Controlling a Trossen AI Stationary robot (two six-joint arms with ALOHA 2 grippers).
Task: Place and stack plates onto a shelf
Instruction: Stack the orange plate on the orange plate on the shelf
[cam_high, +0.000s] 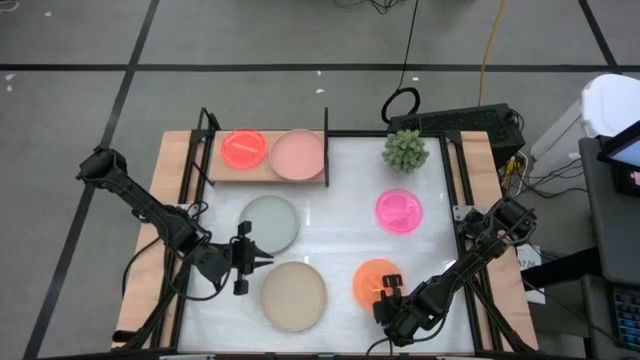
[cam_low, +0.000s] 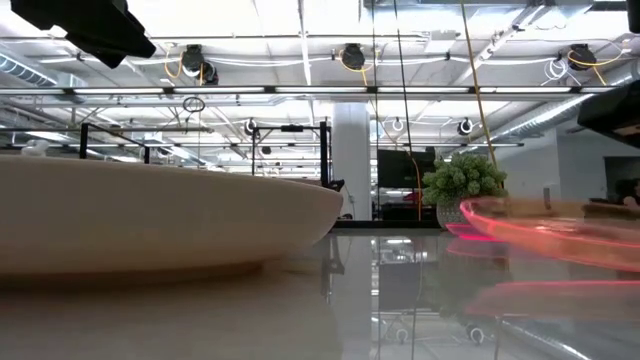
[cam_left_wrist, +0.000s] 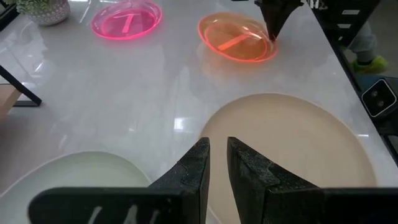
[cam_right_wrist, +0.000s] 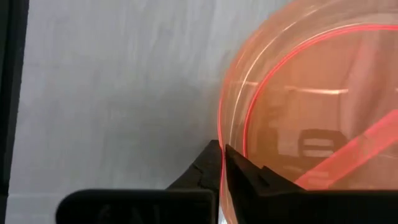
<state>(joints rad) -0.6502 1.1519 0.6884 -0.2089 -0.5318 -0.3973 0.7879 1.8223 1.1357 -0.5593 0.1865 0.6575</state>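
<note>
In the high view the wooden shelf (cam_high: 222, 172) at the table's far left carries a neon red-pink plate (cam_high: 243, 148) and a pale pink plate (cam_high: 298, 155). Flat on the white tabletop lie a grey-green plate (cam_high: 270, 222), a beige plate (cam_high: 294, 295) and a neon pink plate (cam_high: 399, 211). My right gripper (cam_high: 388, 290) is shut on the translucent orange plate (cam_high: 372, 278) near the table's near right. My left gripper (cam_left_wrist: 217, 155) is part open and hovers between the grey-green plate (cam_left_wrist: 74, 174) and the beige plate (cam_left_wrist: 298, 143), touching nothing. My right gripper pinches the orange plate's rim (cam_right_wrist: 221, 127) between its two fingers, on the plate's near right side. The fingers (cam_left_wrist: 273, 22) come slanting down from the near right. In the low view the plate (cam_low: 550, 235) sits tilted above its reflection; whether its far edge still touches the table, I cannot tell.
A spiky green plant (cam_high: 405, 149) stands at the far right of the table, beyond the neon pink plate. Black metal uprights (cam_high: 326, 145) frame the shelf's ends. The bare white tabletop (cam_high: 340, 225) lies between the plates in the middle.
</note>
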